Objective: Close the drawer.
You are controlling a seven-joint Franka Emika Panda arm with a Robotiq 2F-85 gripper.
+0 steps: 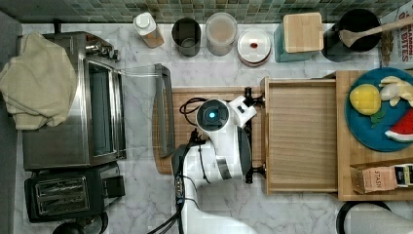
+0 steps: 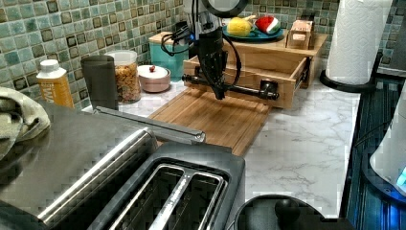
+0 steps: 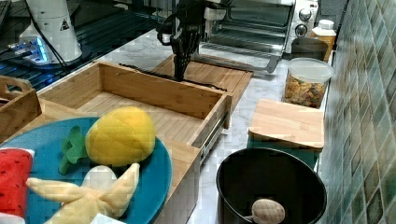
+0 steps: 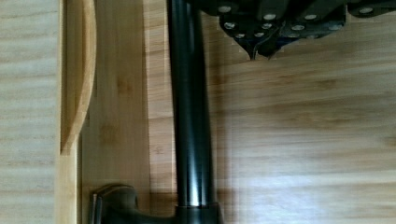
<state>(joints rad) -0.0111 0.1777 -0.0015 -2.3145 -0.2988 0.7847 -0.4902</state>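
Note:
The pale-wood drawer (image 1: 302, 136) stands pulled out from its wooden box toward the top view's left, its flat bottom bare. A dark bar handle (image 2: 249, 90) runs along its front wall. My gripper (image 2: 219, 93) points down just outside that handle, on the cutting-board side, at about mid-length of the bar. In the wrist view the gripper (image 4: 259, 50) is shut with nothing between its fingers, a small gap away from the handle (image 4: 189, 116). In the right view the gripper (image 3: 180, 74) hangs just beyond the drawer's front wall (image 3: 159, 95).
A darker cutting board (image 1: 182, 105) lies under the arm. The toaster oven's glass door (image 1: 165, 112) hangs open over its far edge. A blue plate of toy food (image 1: 355, 122) sits on the drawer's box. Jars (image 1: 220, 31) line the tiled wall.

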